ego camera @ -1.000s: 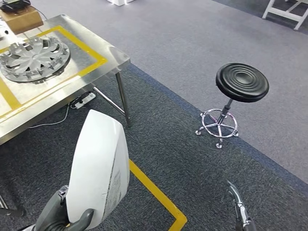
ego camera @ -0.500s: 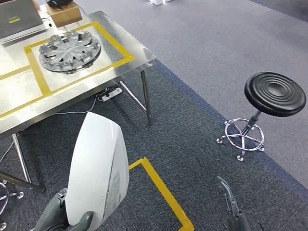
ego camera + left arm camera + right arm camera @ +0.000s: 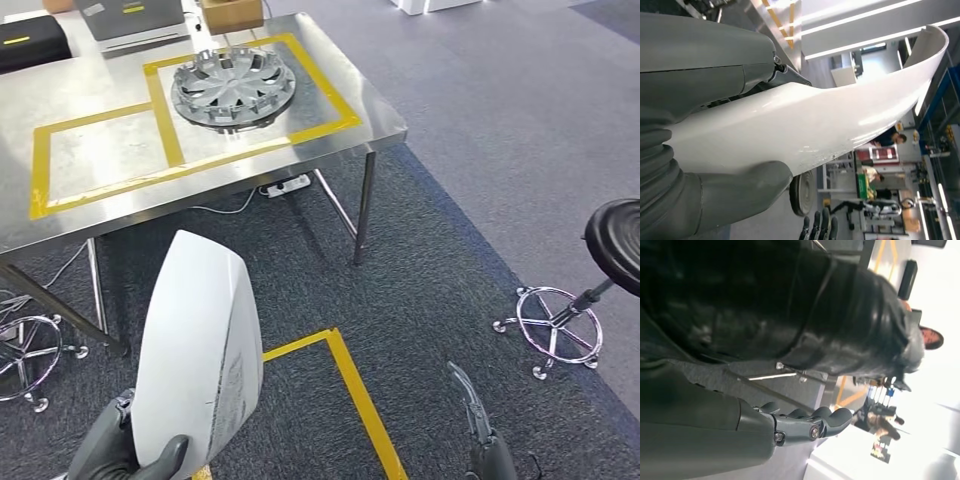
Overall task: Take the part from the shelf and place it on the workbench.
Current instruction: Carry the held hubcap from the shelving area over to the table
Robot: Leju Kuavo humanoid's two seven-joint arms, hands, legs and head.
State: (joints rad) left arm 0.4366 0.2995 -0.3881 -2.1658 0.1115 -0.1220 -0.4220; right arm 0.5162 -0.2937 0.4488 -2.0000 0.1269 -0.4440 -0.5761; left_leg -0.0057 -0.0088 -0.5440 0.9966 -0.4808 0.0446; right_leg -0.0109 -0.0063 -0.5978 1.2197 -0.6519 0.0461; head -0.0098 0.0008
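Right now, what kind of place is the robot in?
Probably a workshop or factory floor: a steel workbench marked with yellow tape, a hubcap lying on it, and a rolling stool on grey carpet.

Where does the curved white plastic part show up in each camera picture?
Head view: curved white plastic part at lower left, held upright by the left hand.
Left wrist view: it spans the picture, between thumb and fingers.
Right wrist view: not in it.
Shared landmark: the gripping left hand.
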